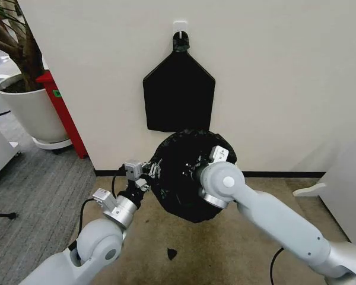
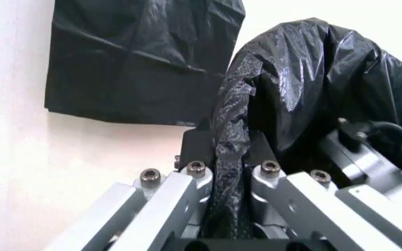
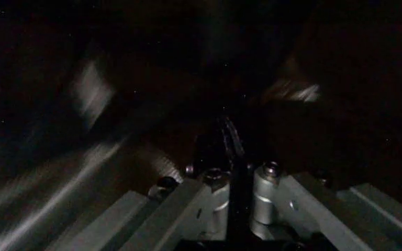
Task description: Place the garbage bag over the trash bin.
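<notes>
Both grippers are clamping the same thing right now. Left gripper (image 1: 147, 172) is sitting at about 9 o'clock on the garbage bag (image 1: 181, 196), jaws pinched tight on a twisted rope of the black plastic; you can see that strand squeezed between its fingers (image 2: 187, 185) in the left wrist view. Right gripper (image 1: 203, 169) is reaching into the middle of the open bag from the right, and in its own wrist view a thin fold of plastic is running between the closed fingers (image 3: 219, 183), so I'm reading it as gripping the bag too.

Progress-wise, I'd say it's well underway: the bag is bulging out into a round shape on the floor against the wall, looking like it's draped over something bin-shaped. I can't actually spot the trash bin though, the plastic is hiding whatever's under it, so I can't tell if the rim is fully covered. What's left is probably tugging the edge down and letting go.

Counting, biggest first: one wall (image 1: 273, 77), one plant pot (image 1: 29, 107) off at 10 o'clock, one crinkled garbage bag, one flat black bundle (image 1: 178, 95) hanging on a hook at 12 o'clock above the bag, two grippers, and one little black scrap (image 1: 171, 253) on the floor at 6 o'clock.
</notes>
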Robot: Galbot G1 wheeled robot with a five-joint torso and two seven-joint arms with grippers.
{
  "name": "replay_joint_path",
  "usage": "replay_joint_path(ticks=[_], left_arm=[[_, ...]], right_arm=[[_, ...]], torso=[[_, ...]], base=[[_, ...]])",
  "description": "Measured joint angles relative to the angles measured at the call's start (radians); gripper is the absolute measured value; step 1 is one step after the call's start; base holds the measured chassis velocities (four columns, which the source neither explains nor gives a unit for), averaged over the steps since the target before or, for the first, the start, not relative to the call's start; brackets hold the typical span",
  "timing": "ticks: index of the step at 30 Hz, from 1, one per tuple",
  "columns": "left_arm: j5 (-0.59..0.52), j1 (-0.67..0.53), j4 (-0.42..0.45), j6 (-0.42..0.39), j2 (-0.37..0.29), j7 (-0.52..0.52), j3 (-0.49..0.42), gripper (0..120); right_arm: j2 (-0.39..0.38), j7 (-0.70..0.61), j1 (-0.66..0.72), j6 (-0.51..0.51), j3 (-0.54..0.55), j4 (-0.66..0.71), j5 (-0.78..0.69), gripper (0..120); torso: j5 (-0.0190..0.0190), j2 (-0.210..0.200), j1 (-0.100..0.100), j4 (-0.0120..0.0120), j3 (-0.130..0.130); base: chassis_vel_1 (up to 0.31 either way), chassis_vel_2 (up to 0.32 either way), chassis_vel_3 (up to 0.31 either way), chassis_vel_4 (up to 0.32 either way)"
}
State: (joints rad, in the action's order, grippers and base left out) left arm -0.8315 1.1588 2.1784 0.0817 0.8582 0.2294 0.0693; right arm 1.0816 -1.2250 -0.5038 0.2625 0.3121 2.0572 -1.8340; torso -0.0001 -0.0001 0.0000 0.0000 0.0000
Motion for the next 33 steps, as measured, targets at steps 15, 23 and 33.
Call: replay_joint_path(ticks=[15, 23, 33], left_arm=[[-0.045, -0.019, -0.015, -0.016, 0.005, 0.028, 0.001, 4], [-0.088, -0.025, -0.036, -0.025, 0.013, 0.061, 0.0, 4], [-0.348, -0.074, -0.066, -0.047, 0.04, 0.187, 0.024, 4]], right_arm=[[-0.065, 0.14, -0.034, 0.037, -0.006, 0.132, 0.046, 4], [-0.183, 0.25, -0.053, 0.085, -0.121, 0.312, 0.045, 32], [-0.399, 0.447, -0.334, -0.024, -0.344, 0.451, 0.277, 73]], torso=[[0.0001, 0.0, 0.0, 0.0001, 0.0], [0.0002, 0.0, 0.0, 0.0003, 0.0], [0.0004, 0.0, 0.0, 0.0001, 0.0]], base=[[0.0, 0.0, 0.0, 0.0], [0.0, 0.0, 0.0, 0.0], [0.0, 0.0, 0.0, 0.0]])
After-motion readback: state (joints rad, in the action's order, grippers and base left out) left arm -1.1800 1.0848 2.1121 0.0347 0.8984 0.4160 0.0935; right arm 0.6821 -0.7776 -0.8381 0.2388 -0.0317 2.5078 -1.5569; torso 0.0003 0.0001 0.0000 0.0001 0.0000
